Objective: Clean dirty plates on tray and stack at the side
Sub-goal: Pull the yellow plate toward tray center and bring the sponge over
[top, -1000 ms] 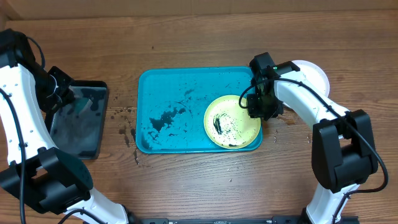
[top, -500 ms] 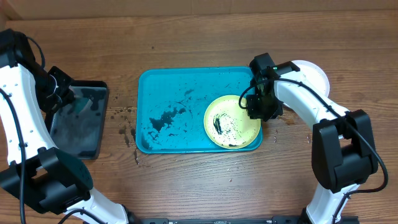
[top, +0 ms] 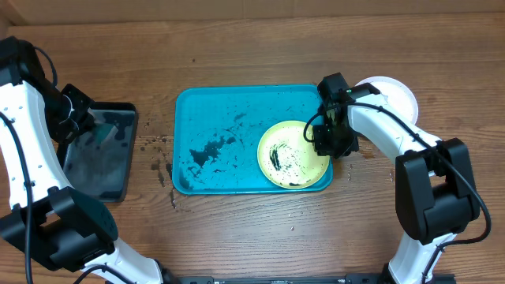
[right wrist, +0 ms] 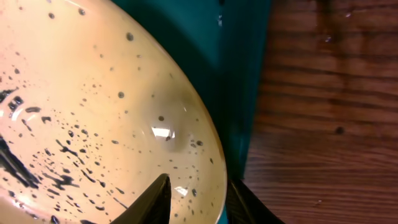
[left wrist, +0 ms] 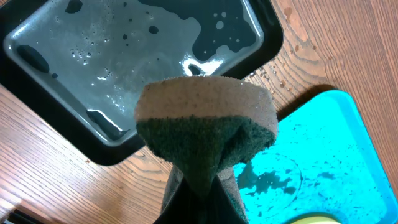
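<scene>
The yellow-green plate (top: 290, 155) with black smears lies in the right end of the turquoise tray (top: 221, 110). My right gripper (top: 327, 143) is at the plate's right rim. In the right wrist view its fingers (right wrist: 196, 193) are closing on the rim of the plate (right wrist: 93, 112), one above and one outside it, next to the tray's wall (right wrist: 239, 93). A white plate (top: 398, 96) sits on the table right of the tray, partly hidden by my right arm. The light blue plate does not show. My left gripper (top: 85, 122) is shut on a green and tan sponge (left wrist: 205, 124).
A black tray (top: 99, 173) holding water stands at the left, below the sponge; it also shows in the left wrist view (left wrist: 50, 124). Black smears cover the turquoise tray's floor (left wrist: 323, 155). Dark specks (top: 158, 154) lie on the wood left of the tray.
My right gripper has shifted slightly down at the plate's rim, and the plate has moved a little left. My left arm has not moved.
</scene>
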`<action>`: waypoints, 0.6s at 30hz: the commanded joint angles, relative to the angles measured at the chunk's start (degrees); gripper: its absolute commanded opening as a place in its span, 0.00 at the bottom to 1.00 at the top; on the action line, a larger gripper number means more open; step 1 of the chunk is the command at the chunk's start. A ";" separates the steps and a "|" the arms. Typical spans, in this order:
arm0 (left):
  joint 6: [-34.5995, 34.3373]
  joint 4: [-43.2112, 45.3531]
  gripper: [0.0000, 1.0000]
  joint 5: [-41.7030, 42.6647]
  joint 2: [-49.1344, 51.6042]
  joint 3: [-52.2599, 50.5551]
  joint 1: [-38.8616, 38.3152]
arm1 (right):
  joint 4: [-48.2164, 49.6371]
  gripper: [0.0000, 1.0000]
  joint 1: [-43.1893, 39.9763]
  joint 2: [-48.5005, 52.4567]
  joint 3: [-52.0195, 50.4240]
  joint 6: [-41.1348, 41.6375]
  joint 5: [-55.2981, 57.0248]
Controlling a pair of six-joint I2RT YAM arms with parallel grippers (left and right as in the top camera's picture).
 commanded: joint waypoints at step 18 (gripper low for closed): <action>0.28 -0.13 0.04 3.19 -0.09 -0.26 -0.48 | 11.52 0.16 1.81 2.21 -2.95 3.34 -4.85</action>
